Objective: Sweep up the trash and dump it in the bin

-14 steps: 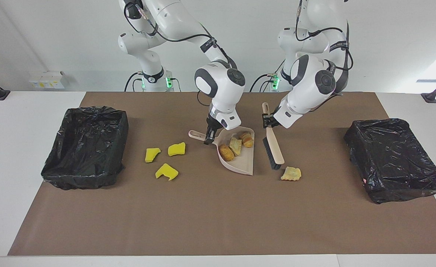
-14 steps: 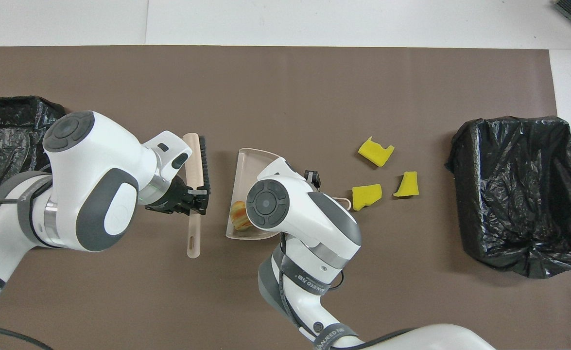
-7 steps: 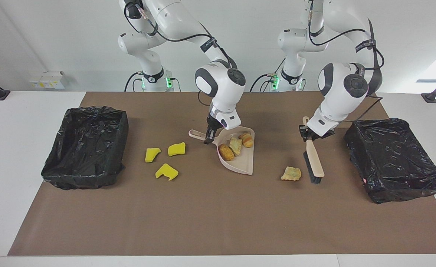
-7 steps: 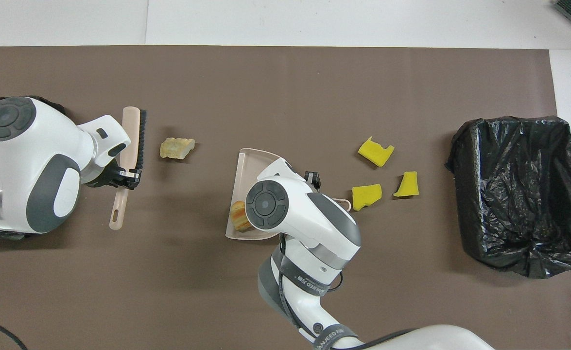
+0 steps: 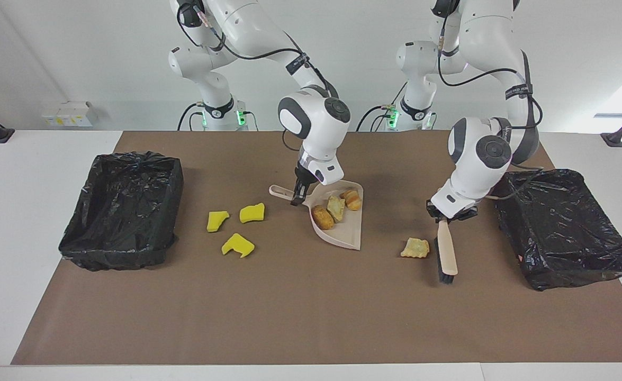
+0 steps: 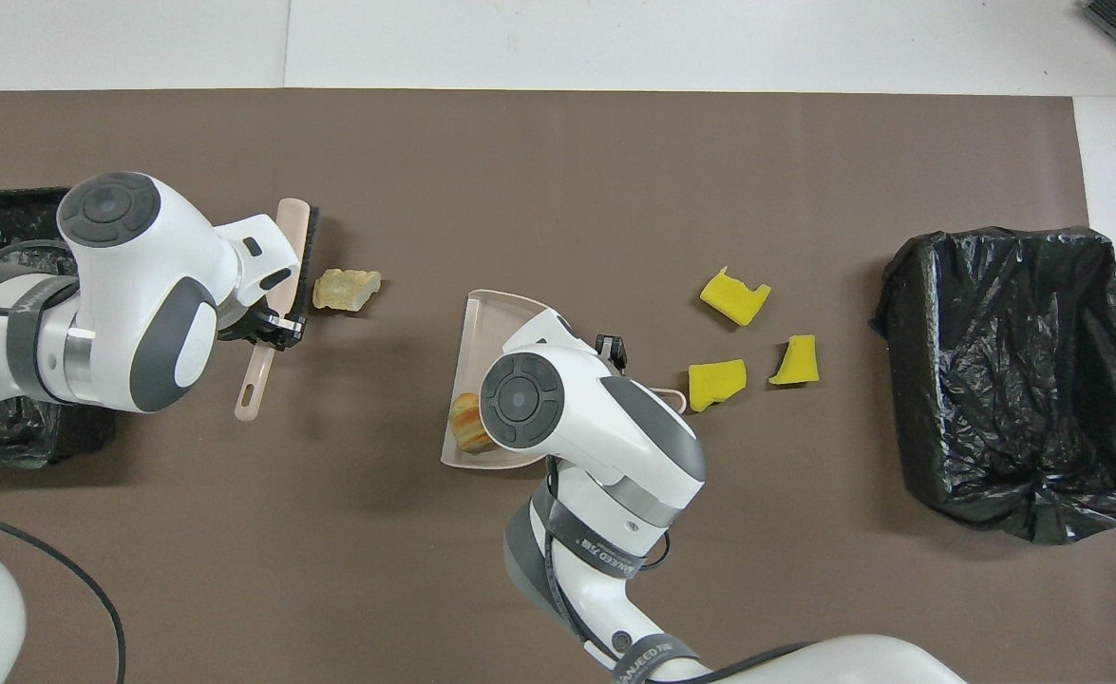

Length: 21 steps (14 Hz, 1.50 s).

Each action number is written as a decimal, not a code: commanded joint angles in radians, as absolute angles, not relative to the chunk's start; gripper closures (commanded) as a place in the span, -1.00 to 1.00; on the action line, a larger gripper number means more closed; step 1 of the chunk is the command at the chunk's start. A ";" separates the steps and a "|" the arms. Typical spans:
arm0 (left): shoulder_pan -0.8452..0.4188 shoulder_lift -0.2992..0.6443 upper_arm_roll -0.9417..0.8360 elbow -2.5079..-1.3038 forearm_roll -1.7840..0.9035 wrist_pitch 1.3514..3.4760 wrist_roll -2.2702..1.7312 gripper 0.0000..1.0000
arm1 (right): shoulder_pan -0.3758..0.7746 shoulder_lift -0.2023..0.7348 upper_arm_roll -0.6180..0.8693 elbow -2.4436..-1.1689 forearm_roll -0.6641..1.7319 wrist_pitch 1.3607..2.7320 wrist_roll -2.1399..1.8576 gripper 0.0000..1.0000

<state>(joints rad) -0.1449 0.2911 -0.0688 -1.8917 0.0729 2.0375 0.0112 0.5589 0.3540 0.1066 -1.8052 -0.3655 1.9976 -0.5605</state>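
Facing view first: the left gripper (image 5: pixel 444 218) is clamped shut on the brush (image 5: pixel 446 254) handle, bristles down just beside the loose bread chunk (image 5: pixel 415 247), on the side toward the left arm's end of the table, so a push would send it toward the dustpan (image 5: pixel 342 233). The right gripper (image 5: pixel 298 198) is closed on the dustpan's handle, pinning it flat with its mouth facing that chunk. Three chunks (image 5: pixel 336 207) sit inside already. Three yellow sponge pieces (image 5: pixel 236 227) lie unswept between the dustpan and the bin (image 5: pixel 123 211) at the right arm's end, presumably next. Another bin (image 5: pixel 565 227) sits just beside the brush.
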 commanded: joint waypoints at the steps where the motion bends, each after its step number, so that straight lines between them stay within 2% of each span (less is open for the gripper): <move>1: -0.166 0.314 -0.063 -1.845 0.094 1.948 0.014 1.00 | 0.557 0.337 0.112 -1.821 -0.394 1.974 -0.520 1.00; 6: -0.271 0.301 -0.069 -1.853 0.023 1.858 0.015 1.00 | 0.557 0.337 0.112 -1.822 -0.390 1.982 -0.520 1.00; 10: -0.379 0.285 -0.075 -1.867 -0.018 1.864 0.008 1.00 | 0.554 0.339 0.112 -1.824 -0.380 1.990 -0.518 1.00; 16: -0.446 0.282 -0.075 -1.870 -0.120 1.899 0.003 1.00 | 0.548 0.339 0.112 -1.825 -0.376 1.993 -0.511 1.00; 21: -0.419 0.258 -0.074 -1.861 -0.137 1.861 0.015 1.00 | 0.548 0.341 0.112 -1.824 -0.374 1.994 -0.508 1.00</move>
<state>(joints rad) -0.4264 0.2783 -0.0840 -1.8634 -0.1191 1.8857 0.0013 0.5583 0.3540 0.1066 -1.8081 -0.3649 1.9976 -0.5461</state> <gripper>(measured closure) 0.740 0.687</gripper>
